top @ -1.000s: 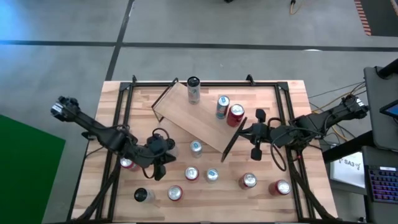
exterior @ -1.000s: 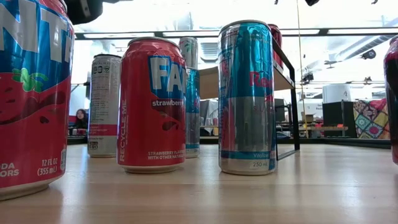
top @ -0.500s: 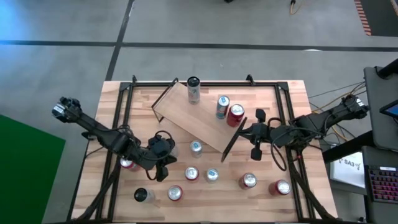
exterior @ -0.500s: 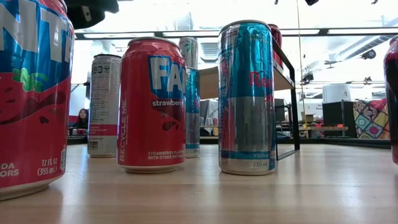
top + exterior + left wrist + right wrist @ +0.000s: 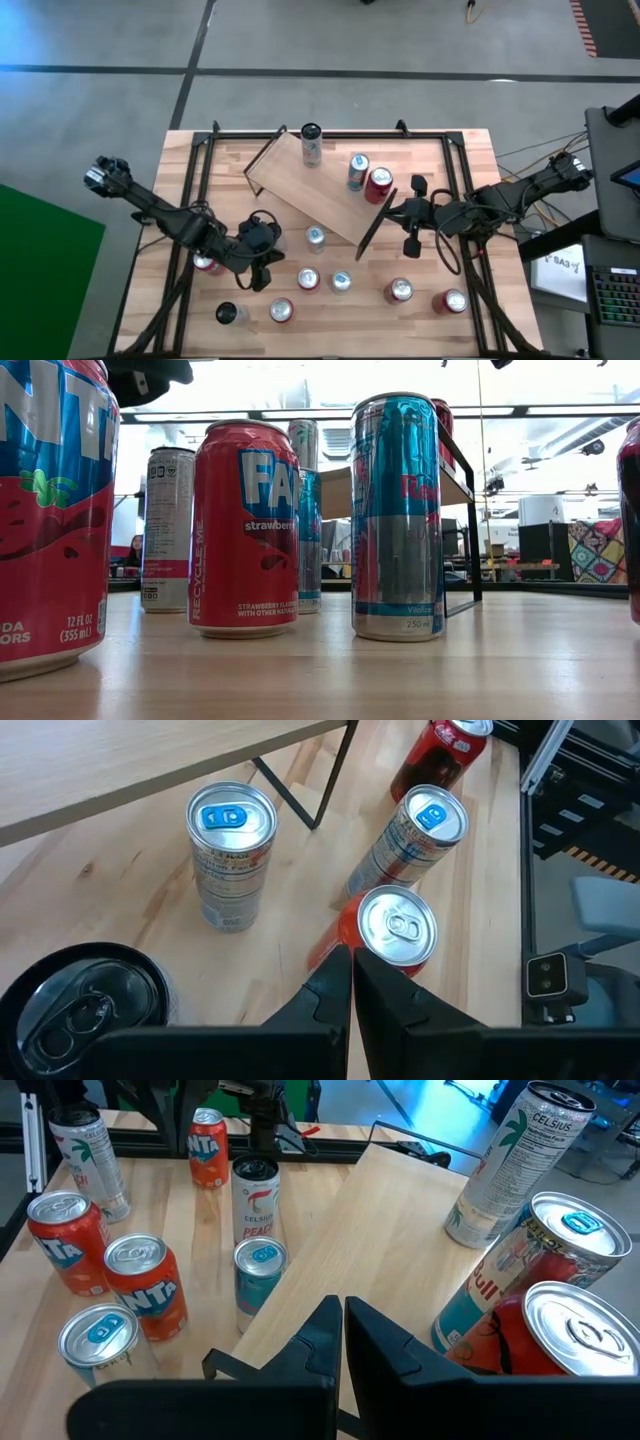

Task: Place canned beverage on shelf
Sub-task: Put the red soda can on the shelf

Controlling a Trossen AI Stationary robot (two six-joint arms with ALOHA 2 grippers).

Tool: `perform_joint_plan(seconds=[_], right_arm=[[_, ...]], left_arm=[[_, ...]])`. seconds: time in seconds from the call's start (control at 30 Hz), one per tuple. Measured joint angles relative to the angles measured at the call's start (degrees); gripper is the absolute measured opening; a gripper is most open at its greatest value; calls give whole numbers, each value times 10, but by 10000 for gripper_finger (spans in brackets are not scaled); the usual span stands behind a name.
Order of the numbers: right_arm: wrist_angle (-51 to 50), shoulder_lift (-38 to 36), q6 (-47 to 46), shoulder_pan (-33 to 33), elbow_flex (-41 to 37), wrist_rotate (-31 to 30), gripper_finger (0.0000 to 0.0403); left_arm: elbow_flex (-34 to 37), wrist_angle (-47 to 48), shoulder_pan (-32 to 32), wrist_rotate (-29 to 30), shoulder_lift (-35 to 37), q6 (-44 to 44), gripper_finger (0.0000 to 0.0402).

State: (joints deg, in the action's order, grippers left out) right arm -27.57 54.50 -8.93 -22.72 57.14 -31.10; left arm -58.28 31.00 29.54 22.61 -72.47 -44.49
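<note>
The shelf point(image 5: 318, 190) is pale wood with thin black end frames, set on a warmer striped butcher-block worktop point(image 5: 470, 180). The strawberry can point(image 5: 245, 528) is red with white lettering on a blue patch. The slim can point(image 5: 397, 517) beside it is blue and silver with red lettering. The Celsius can point(image 5: 515, 1162) is white with green palm print. The floor point(image 5: 120, 110) is grey, crossed by dark lines.

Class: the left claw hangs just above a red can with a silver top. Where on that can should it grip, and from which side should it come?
Grip the red can round its upper wall, coming straight down. It stands upright, with the left claw, now shut, right above it. A blue-tab can stands close beside it, so a sideways approach looks more cramped.
</note>
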Motion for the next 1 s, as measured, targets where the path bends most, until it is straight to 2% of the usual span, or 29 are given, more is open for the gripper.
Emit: perform_joint_plan(seconds=[0.13, 0.23, 0.47, 0.77, 0.83, 1.0], right_arm=[[0, 0, 0, 0, 0, 0, 9], [0, 0, 0, 0, 0, 0, 9], [0, 0, 0, 0, 0, 0, 9], [0, 0, 0, 0, 0, 0, 9], [0, 0, 0, 0, 0, 0, 9], [0, 0, 0, 0, 0, 0, 9]], left_arm=[[0, 0, 0, -1, 0, -1, 0], [0, 21, 0, -36, 3, -22, 0], [-69, 206, 4, -134, -5, -123, 17], [-200, 421, 42, -160, -72, -205, 9], [-217, 450, 50, -169, -90, -219, 6], [-233, 465, 66, -232, -131, -227, 1]])
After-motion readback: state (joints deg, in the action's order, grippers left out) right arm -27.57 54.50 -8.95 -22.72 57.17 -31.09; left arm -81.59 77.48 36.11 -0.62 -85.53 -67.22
